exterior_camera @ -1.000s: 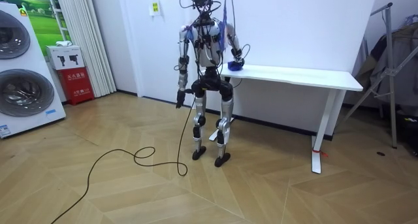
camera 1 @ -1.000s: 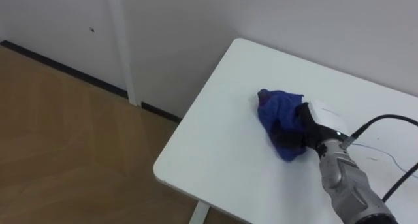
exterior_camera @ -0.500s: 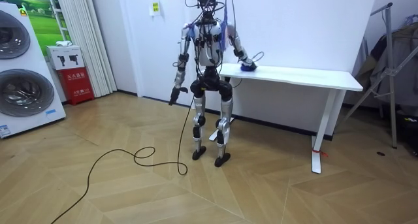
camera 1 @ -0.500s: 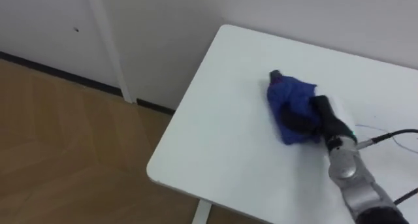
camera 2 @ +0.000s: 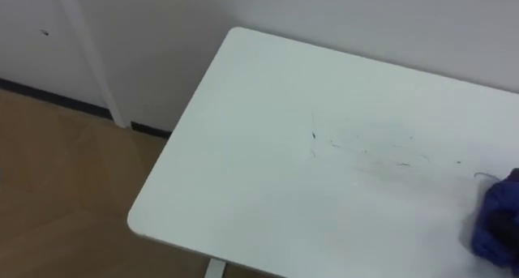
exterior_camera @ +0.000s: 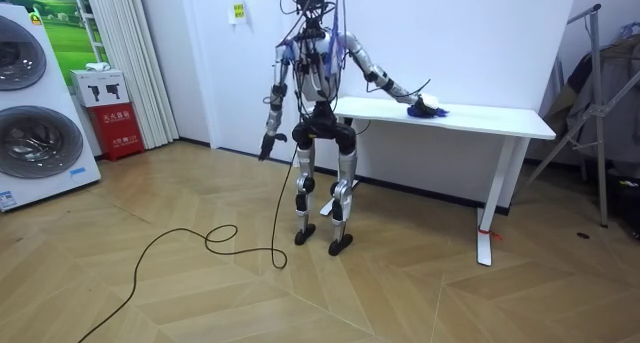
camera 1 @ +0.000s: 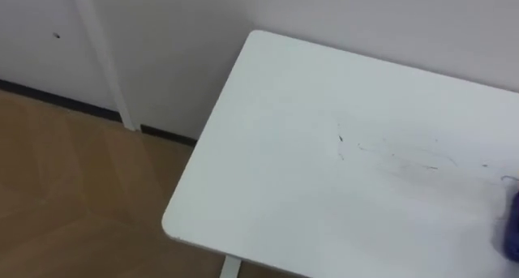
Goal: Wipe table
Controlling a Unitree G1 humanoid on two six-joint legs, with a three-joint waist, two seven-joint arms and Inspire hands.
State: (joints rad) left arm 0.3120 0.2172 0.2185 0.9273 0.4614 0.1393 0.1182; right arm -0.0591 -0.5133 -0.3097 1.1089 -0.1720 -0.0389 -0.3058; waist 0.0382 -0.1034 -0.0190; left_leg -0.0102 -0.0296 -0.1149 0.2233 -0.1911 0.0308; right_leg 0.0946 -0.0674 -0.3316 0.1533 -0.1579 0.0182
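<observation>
Swept rightward along the table (camera 1: 268,173), the blue cloth (camera 2: 497,217) lies under the right hand (exterior_camera: 419,105); faint marks (camera 1: 389,155) remain; left hand (exterior_camera: 267,143) hangs; fingers of both unreadable.

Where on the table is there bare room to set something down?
The table is bare from its left end across to the faint scribbles. The one crowded spot is the blue cloth with the right hand at it; past the cloth, the room view shows bare top too.

Table (camera 1: 268,156): white top, faint dark scribble marks (camera 1: 397,155). Cloth (camera 2: 499,217): deep blue. Floor (camera 1: 65,197): brown wood, herringbone pattern. Wall (camera 1: 365,19): white; skirting (camera 1: 166,134) dark. Washing machine (exterior_camera: 35,103): white, grey door.
</observation>
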